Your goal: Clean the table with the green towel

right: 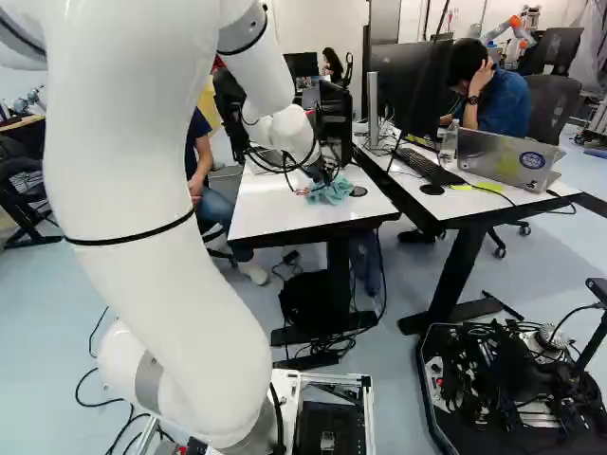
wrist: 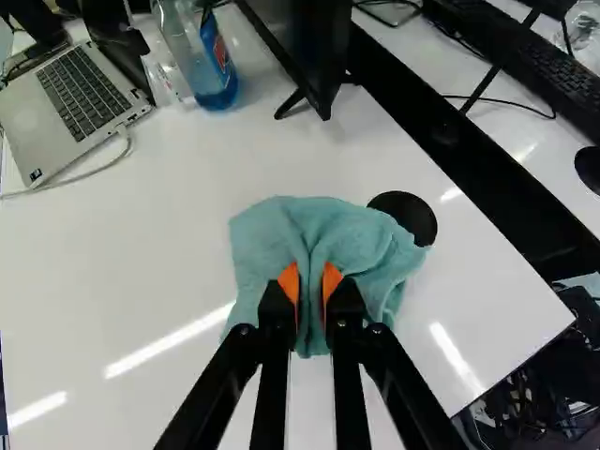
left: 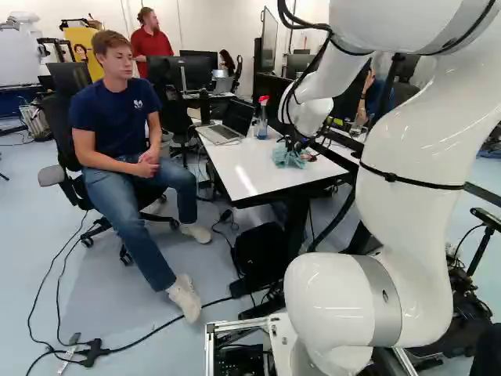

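Observation:
At the table's near right part in the left base view, my gripper (left: pixel 295 144) is low over the white table (left: pixel 243 171). It is on the green towel (left: pixel 286 157), which lies bunched on the tabletop. The wrist view shows the gripper (wrist: pixel 311 286) shut on the towel (wrist: pixel 272 239), a fold pinched between the orange pads (wrist: pixel 290 281). The cloth spreads to both sides of the fingers and partly covers the edge of a black round disc (wrist: pixel 405 216).
A laptop (wrist: pixel 70 108), a blue spray bottle (wrist: pixel 208 56) and a monitor stand (wrist: pixel 321 94) stand ahead on the table. A second desk with a keyboard (right: pixel 429 166) adjoins it. A seated person (left: pixel 129 149) is beside the table.

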`<state>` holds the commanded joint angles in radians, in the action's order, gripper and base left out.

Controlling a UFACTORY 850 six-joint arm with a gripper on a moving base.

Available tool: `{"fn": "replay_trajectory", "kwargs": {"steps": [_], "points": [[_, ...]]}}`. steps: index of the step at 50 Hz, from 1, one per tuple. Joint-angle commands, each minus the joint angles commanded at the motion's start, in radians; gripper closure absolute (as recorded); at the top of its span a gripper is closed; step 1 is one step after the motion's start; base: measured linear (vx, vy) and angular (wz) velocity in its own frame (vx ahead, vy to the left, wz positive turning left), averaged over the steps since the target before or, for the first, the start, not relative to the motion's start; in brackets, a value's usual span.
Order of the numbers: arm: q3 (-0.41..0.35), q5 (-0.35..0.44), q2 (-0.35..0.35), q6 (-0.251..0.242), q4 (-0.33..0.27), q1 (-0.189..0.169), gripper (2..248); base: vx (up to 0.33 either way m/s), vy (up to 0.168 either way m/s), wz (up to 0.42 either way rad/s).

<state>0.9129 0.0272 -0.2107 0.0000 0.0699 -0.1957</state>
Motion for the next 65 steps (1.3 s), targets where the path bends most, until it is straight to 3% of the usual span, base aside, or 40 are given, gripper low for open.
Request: {"fn": "replay_trajectory", "kwargs": {"steps": [19,65], "points": [[0.008,0.0,-0.044,0.0,0.0,0.0,202,0.0,0.0,0.0],[0.009,-0.022,-0.046,0.0,0.0,0.0,202,0.0,0.0,0.0]]}}
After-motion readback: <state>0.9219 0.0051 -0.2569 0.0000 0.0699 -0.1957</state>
